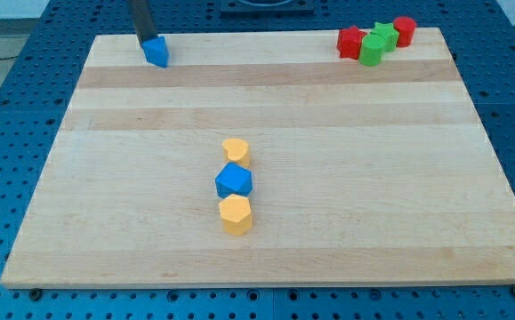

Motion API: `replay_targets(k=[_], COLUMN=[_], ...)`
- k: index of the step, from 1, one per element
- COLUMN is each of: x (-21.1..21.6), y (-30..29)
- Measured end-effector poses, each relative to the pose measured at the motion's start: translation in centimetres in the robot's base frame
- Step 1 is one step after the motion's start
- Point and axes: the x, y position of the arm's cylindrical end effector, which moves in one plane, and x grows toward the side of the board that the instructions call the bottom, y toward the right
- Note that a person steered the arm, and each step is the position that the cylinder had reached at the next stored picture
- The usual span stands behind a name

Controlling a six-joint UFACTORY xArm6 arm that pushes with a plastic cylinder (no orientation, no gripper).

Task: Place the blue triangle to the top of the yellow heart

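Observation:
The blue triangle (156,51) sits near the board's top-left corner. My tip (145,43) touches its upper-left side, the dark rod rising out of the view's top. The yellow heart (237,150) lies near the board's middle, well below and to the right of the triangle. Just below the heart is a blue block (234,180), and below that a yellow hexagon block (236,214); the three form a short column.
At the top right corner a cluster holds a red star-like block (350,42), a green block (371,51), a green star-like block (384,36) and a red cylinder (405,30). The wooden board (399,178) lies on a blue perforated table.

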Motion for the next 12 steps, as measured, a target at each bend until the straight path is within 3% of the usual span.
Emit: replay_targets(k=[2,4,5,6,9,12], x=[7.4,8.5,11.5,12.7,9.8,15.9], y=[7.3,5.4,7.6,10.7,13.0,13.2])
